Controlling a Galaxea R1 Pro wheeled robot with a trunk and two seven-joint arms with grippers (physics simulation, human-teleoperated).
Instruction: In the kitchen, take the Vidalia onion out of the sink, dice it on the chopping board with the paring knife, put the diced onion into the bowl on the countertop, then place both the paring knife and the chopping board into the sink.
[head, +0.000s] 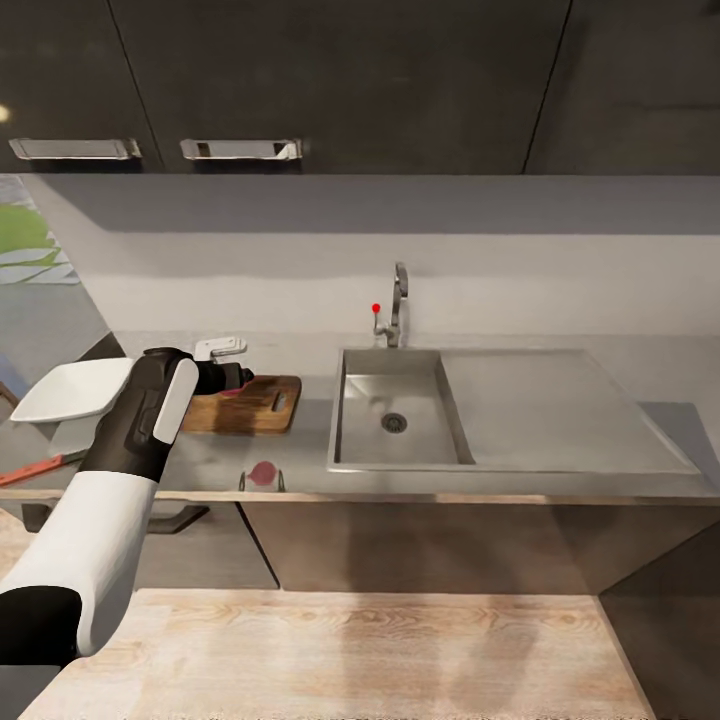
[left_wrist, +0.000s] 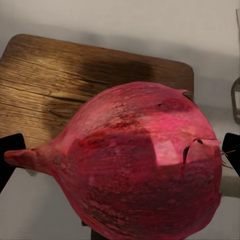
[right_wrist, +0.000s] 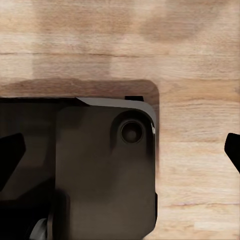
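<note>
Reaching fwd — left tool (left_wrist: 120, 155) gripping onion (left_wrist: 140, 165) over board (left_wrist: 75, 80).

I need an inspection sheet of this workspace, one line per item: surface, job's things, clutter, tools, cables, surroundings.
Surface: grey countertop with sink set in; basin holds nothing visible.
Job's things: red onion over the chopping board; white bowl at the board's left; paring knife near the counter edge.
Clutter: small white object behind the board; reddish item at the counter's front edge.
Tools: left tool shut on the onion; right tool open, above wood floor.
Cables: nothing seen.
Surroundings: black upper cabinets, chrome tap.
</note>
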